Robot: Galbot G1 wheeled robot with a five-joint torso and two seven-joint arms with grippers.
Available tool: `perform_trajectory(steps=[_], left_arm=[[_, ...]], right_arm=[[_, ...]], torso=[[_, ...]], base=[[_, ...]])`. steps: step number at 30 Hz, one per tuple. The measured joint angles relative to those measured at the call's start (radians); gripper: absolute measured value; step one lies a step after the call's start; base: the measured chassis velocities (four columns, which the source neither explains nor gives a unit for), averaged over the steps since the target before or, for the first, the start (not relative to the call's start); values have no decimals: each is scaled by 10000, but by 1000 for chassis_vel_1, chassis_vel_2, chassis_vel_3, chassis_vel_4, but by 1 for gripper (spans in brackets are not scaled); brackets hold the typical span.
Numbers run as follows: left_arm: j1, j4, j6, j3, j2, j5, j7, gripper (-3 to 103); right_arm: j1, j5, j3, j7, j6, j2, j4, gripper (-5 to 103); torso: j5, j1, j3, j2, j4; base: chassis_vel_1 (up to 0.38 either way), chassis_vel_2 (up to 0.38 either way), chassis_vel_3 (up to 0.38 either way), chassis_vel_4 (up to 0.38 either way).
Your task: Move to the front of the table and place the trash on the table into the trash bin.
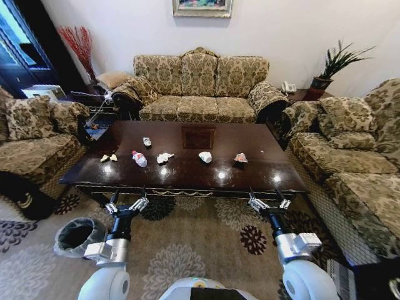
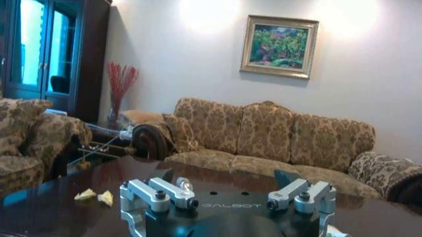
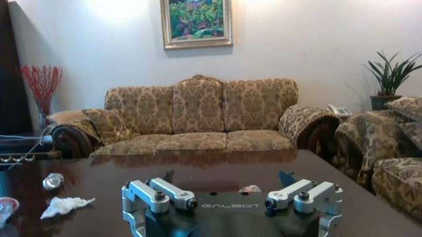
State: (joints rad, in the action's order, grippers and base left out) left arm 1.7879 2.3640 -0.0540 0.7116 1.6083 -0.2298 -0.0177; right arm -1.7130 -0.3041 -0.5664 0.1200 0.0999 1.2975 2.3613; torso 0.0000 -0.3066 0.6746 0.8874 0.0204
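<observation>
Head view: a long, shiny, dark wood table (image 1: pixel 187 159) is seen in front of the robot. Small trash is spread in a row on it: two yellow scraps (image 1: pixel 109 158) at the 9 o'clock end, a clear bottle (image 1: pixel 139 159) with a red label, a crumpled white tissue (image 1: pixel 164 157), a white lump (image 1: pixel 205 157), and a colourful wrapper (image 1: pixel 241 158) toward 3 o'clock. A round bin (image 1: pixel 77 235) lined with a thin grey bag is seen on the flowery carpet at 8 o'clock. The left gripper (image 1: pixel 127 207) and right gripper (image 1: pixel 269 204) are held at the near table edge, fingers spread wide, nothing held.
</observation>
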Motion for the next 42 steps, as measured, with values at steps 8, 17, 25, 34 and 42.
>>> perform_trajectory(steps=[8,17,25,34,42], left_arm=[[-32,10,109,-55,-1,-155,73,100],[-135,-185,21,8,-1,21,-154,100],[82,-195,-158,147,-5,446,-273,100],[24,-197,-213,-56,-3,565,-271,100],[23,-156,-258,-69,-3,611,-273,100]], right_arm=[[-10,-232,-24,-26,81,-58,46,100],[-76,-157,-135,-182,-568,-132,-198,100],[38,409,36,-314,-819,-14,-259,100],[-178,509,31,-362,-810,-38,7,100],[-260,533,43,-374,-816,-28,83,100]], torso=[[0,0,0,0,0],[0,0,0,0,0],[0,0,0,0,1],[0,0,0,0,0],[1,0,0,0,0]], base=[[0,0,0,0],[0,0,0,0],[0,0,0,0],[0,0,0,0],[0,0,0,0]])
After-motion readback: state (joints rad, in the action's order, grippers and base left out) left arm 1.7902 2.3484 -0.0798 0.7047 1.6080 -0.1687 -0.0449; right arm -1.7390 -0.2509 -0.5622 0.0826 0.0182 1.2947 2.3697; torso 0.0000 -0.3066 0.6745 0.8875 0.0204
